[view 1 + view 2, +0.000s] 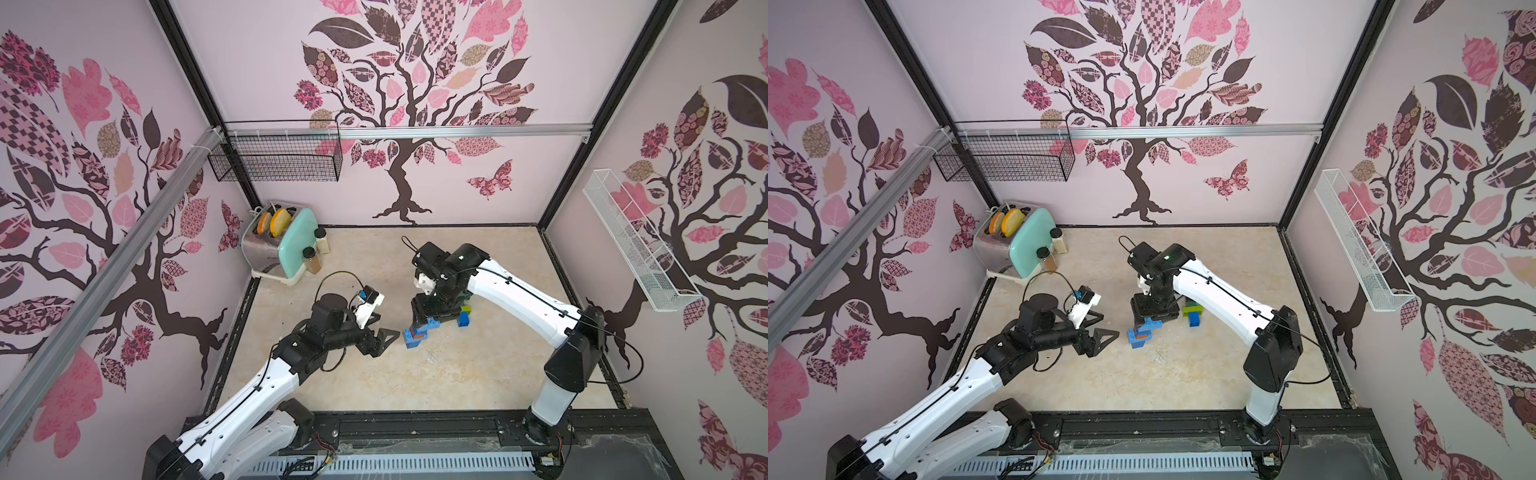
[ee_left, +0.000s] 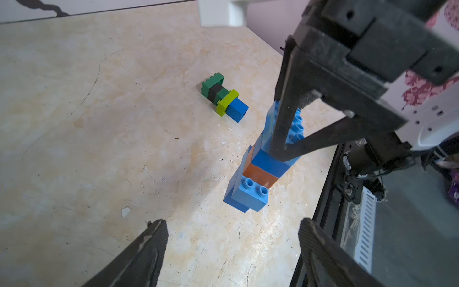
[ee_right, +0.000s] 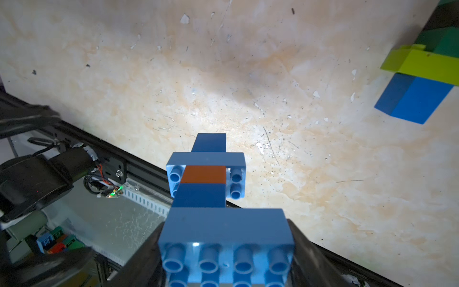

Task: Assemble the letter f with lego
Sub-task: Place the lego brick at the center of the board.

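Note:
A tilted stack of lego (image 1: 417, 332) (image 1: 1140, 334) is made of light blue, blue and brown bricks. My right gripper (image 1: 426, 312) (image 3: 227, 248) is shut from above on its top light blue oblong brick (image 3: 223, 228). In the left wrist view the stack (image 2: 255, 174) slants down to the table. I cannot tell whether its lower end touches. My left gripper (image 1: 380, 328) (image 2: 233, 223) stands open and empty just left of the stack's foot. A second lego piece (image 1: 464, 316) (image 2: 224, 100) of dark green, black, lime green and blue bricks lies on the table behind the right arm.
A mint toaster (image 1: 278, 245) with bread stands in the back left corner, with two spice jars (image 1: 309, 259) beside it. A black wire basket (image 1: 274, 156) hangs on the back wall, a white one (image 1: 636, 245) on the right wall. A black rail (image 1: 415, 424) edges the front.

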{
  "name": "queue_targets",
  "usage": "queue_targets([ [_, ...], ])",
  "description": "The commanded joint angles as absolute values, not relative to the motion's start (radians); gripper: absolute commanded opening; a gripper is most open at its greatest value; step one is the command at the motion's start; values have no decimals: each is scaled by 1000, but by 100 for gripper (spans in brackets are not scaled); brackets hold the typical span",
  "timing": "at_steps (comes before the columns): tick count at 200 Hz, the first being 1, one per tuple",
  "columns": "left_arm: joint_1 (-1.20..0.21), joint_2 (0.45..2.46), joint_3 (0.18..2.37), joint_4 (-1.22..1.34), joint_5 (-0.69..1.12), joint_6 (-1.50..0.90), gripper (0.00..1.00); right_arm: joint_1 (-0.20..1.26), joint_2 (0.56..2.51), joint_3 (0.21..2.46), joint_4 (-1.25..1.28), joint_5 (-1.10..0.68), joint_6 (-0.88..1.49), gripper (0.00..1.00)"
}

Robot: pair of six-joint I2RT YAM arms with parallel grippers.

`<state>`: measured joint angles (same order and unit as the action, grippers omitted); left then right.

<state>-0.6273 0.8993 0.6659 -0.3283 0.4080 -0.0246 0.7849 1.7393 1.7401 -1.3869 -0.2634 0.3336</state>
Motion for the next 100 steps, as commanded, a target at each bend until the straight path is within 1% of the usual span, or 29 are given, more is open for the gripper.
queue_targets([
  [1, -674, 929, 708, -361, 380, 153, 85, 786, 1696, 1741, -1397, -333, 293, 67],
  [27, -774, 976, 744, -403, 330, 216, 84, 785, 1682, 1729, -1396, -358, 274, 67],
  [43, -813, 1001, 754, -399, 307, 229, 83, 783, 1676, 1721, -1396, -365, 268, 67],
  [100, -833, 1044, 763, -368, 252, 238, 74, 778, 1667, 1719, -1394, -380, 258, 67],
])
